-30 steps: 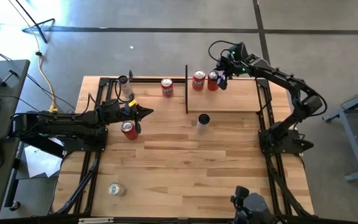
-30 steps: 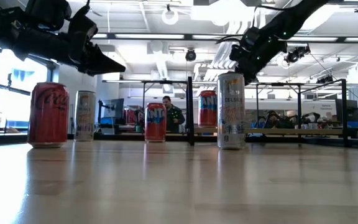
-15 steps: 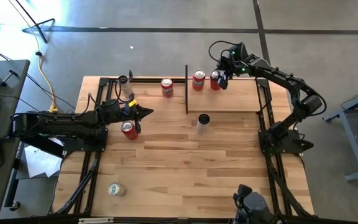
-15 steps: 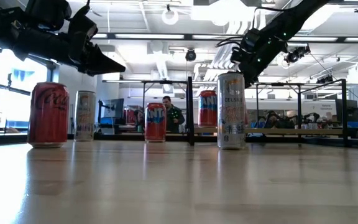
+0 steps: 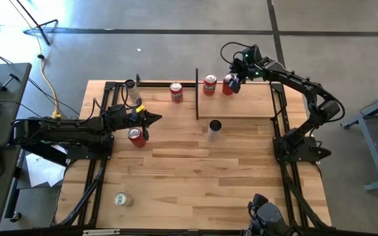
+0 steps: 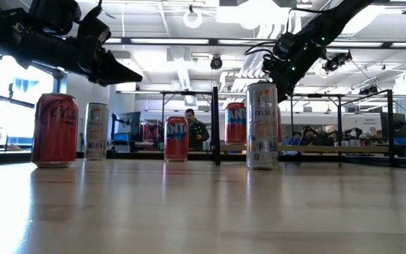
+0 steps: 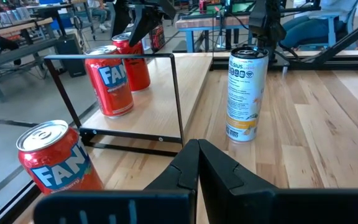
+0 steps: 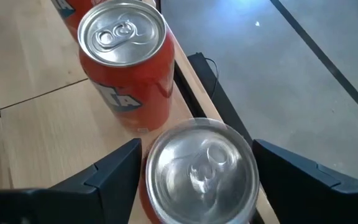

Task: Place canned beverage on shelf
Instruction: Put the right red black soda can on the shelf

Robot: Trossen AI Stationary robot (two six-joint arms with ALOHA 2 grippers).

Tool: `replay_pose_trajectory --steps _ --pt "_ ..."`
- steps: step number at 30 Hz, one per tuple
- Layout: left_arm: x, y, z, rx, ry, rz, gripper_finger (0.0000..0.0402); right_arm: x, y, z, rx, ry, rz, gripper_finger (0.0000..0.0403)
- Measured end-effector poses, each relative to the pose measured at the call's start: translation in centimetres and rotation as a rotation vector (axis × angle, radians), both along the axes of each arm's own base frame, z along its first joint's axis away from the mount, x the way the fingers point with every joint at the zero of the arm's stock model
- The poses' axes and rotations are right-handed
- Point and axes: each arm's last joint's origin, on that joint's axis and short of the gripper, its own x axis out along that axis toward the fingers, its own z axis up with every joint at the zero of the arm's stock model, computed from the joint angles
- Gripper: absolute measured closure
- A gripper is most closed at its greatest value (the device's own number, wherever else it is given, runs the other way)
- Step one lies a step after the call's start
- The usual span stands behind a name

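My right gripper [image 5: 232,81] is part open around a red can [image 5: 228,84] on the far part of the pale shelf [image 5: 248,105], beside an orange Fanta can [image 5: 209,84] that stands on the shelf. In the right wrist view the red can's silver top [image 8: 201,168] lies between my fingers. My left gripper [image 5: 155,119] is shut and empty, hovering above the table next to an upright Coke can [image 5: 135,136]. My right gripper has the red can between its two open fingers, by the upper side wall just below the rim [image 8: 149,163]. The fingers come from above, slanting down. The can stands upright, top up. Its bottom rests on the shelf.
A second Fanta can [image 5: 176,92] stands left of the shelf's black post. A tall Celsius can [image 5: 214,129] stands on the table before the shelf. A silver can [image 5: 131,88] stands far left, and one can [image 5: 121,198] sits near the front left.
My right gripper has gone a little toward the table's far right corner with the red can, which stays upright and has drawn slightly away from the Fanta can on the shelf.
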Motion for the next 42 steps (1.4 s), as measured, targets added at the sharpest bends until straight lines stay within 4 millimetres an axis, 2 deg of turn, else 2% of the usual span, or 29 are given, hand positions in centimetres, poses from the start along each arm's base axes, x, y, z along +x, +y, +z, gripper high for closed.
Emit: replay_pose_trajectory --steps 8,14,18,22,26,27,28,30,35,39,42 --pt "0.0 0.0 0.0 0.001 0.0 0.0 0.0401 0.1 -0.1 0.5 -0.011 -0.011 -0.001 0.0114" --pt "0.0 0.0 0.0 0.001 0.0 0.0 0.0401 1.2 0.7 3.1 -0.013 0.003 0.042 0.012" --pt "0.0 0.0 0.0 0.001 0.001 0.0 0.0401 1.7 1.8 5.1 -0.004 0.103 0.024 0.0163" --pt "0.0 0.0 0.0 0.002 0.001 0.0 0.0401 1.1 2.8 6.2 0.024 0.25 -0.049 0.0254" --pt "0.0 0.0 0.0 0.002 0.001 0.0 0.0401 0.1 2.7 5.9 0.046 0.35 -0.155 0.0368" --pt "0.0 0.0 0.0 0.003 0.001 -0.001 0.0401 -0.1 2.4 5.6 0.024 0.37 -0.189 0.0385" --pt "0.0 0.0 0.0 0.003 0.001 -0.001 0.0401 -0.3 2.1 5.4 0.002 0.387 -0.225 0.0392" --pt "0.0 0.0 0.0 0.003 0.001 -0.001 0.0401 -0.8 1.6 4.9 -0.01 0.393 -0.275 0.038" --pt "0.0 0.0 0.0 0.004 -0.002 0.002 0.0401 -1.3 0.3 3.3 0.026 0.361 -0.282 0.0377" --pt "0.0 0.1 0.1 0.003 -0.006 0.007 0.0401 -1.0 -0.6 2.0 0.023 0.376 -0.271 0.0399" --pt "0.0 0.1 0.1 0.003 -0.006 0.007 0.0401 -0.6 -1.2 1.0 0.028 0.376 -0.26 0.0399"
